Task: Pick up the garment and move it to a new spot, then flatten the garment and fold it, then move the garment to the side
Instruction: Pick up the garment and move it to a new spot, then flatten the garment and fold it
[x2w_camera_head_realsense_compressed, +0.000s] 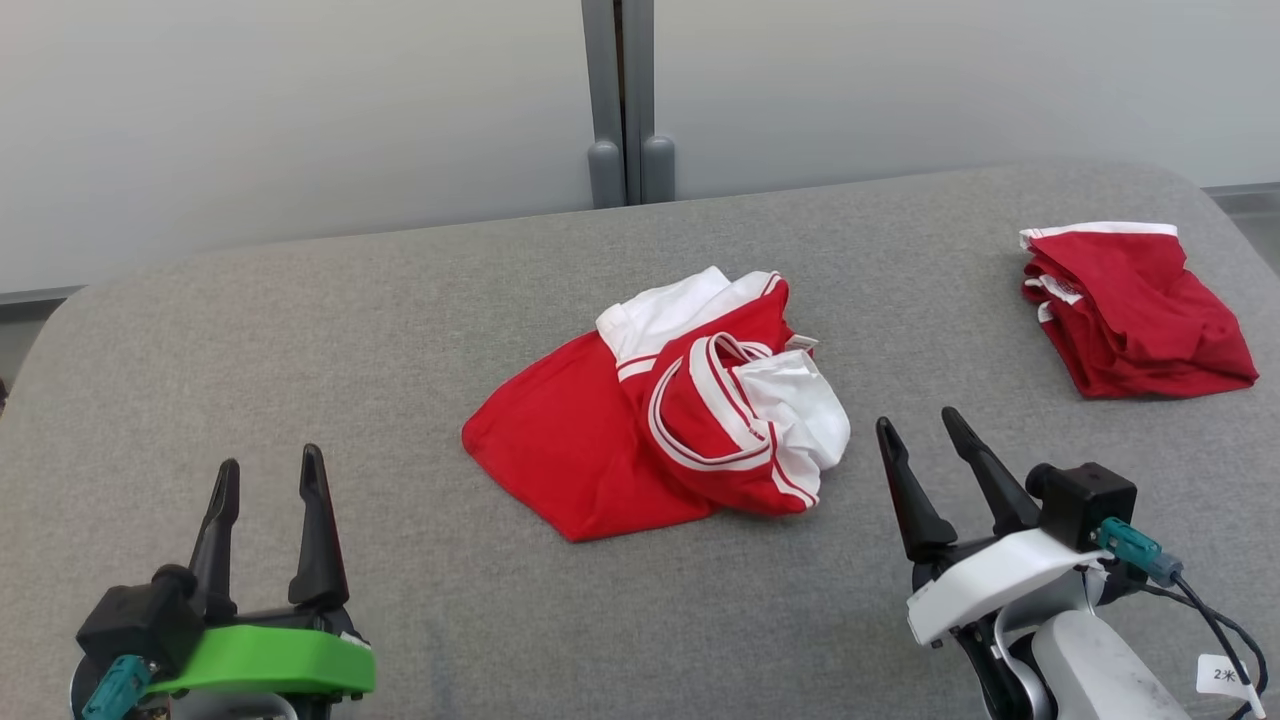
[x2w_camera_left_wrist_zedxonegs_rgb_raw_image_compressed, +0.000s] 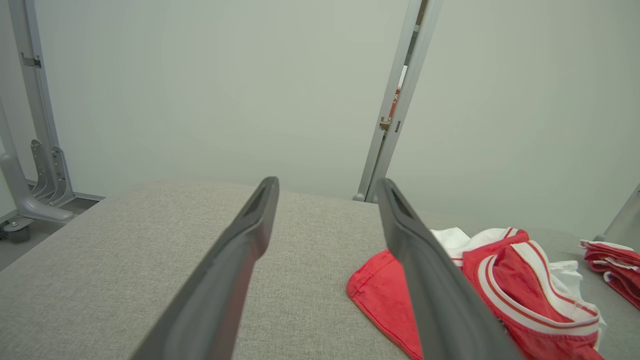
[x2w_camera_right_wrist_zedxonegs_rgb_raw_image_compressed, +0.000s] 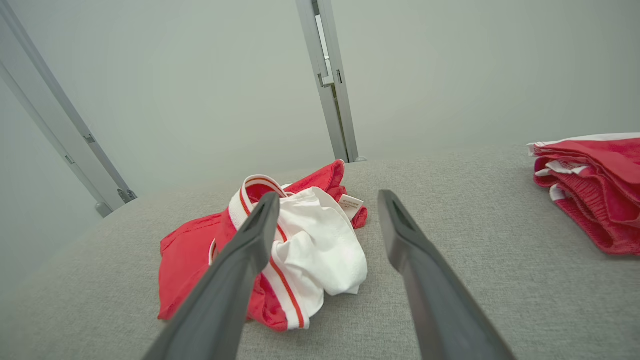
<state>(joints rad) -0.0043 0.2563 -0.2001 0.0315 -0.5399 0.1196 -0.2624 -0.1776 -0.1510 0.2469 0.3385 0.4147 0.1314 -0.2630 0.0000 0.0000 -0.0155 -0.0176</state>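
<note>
A crumpled red and white garment (x2w_camera_head_realsense_compressed: 665, 415) lies in a heap at the middle of the grey padded table (x2w_camera_head_realsense_compressed: 400, 320). It also shows in the left wrist view as the garment (x2w_camera_left_wrist_zedxonegs_rgb_raw_image_compressed: 505, 280) and in the right wrist view as the garment (x2w_camera_right_wrist_zedxonegs_rgb_raw_image_compressed: 295, 250). My left gripper (x2w_camera_head_realsense_compressed: 270, 470) stands open at the lower left, well clear of the cloth, with nothing between its fingers. My right gripper (x2w_camera_head_realsense_compressed: 918, 425) is open too, just right of the heap and not touching it.
A folded stack of red and white clothes (x2w_camera_head_realsense_compressed: 1130, 310) sits at the table's far right, seen again as the stack (x2w_camera_right_wrist_zedxonegs_rgb_raw_image_compressed: 595, 185). A grey post (x2w_camera_head_realsense_compressed: 620, 100) stands behind the table against a pale wall. The table's rounded edges curve away at left and right.
</note>
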